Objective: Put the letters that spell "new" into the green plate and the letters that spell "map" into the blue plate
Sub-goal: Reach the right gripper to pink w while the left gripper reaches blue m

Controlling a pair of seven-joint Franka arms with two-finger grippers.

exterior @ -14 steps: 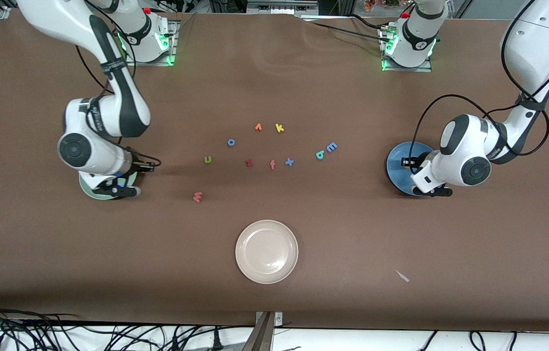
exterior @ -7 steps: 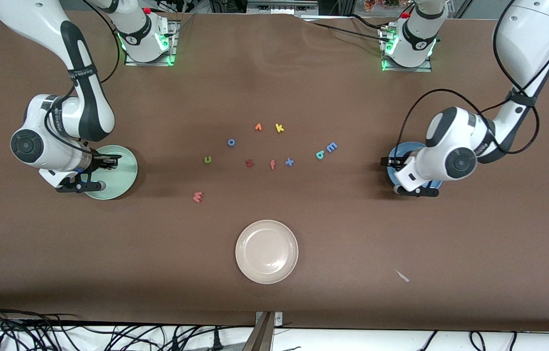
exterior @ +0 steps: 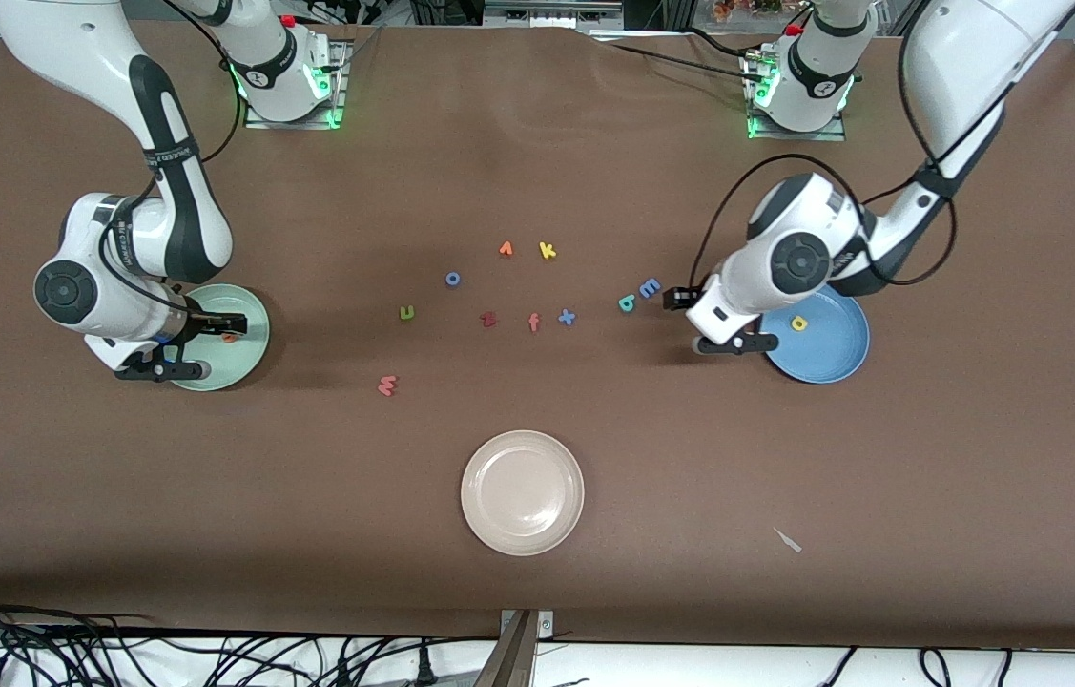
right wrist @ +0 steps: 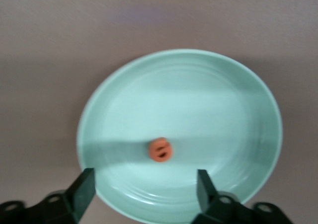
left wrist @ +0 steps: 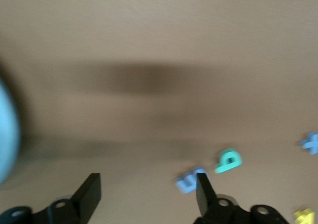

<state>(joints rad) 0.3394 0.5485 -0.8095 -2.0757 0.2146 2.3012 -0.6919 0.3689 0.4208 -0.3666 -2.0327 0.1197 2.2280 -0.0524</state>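
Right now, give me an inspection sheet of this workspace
Surface: brown table.
Job's things: orange e in green plate; yellow letter in blue plate; olive n, salmon w, blue m, teal letter on table.
Clutter: cream plate, stray letters, paper scrap.
Grippers: right gripper open over green plate; left gripper open near blue m.
Cables: bundle along front edge.
Surroundings: equipment beyond far edge.
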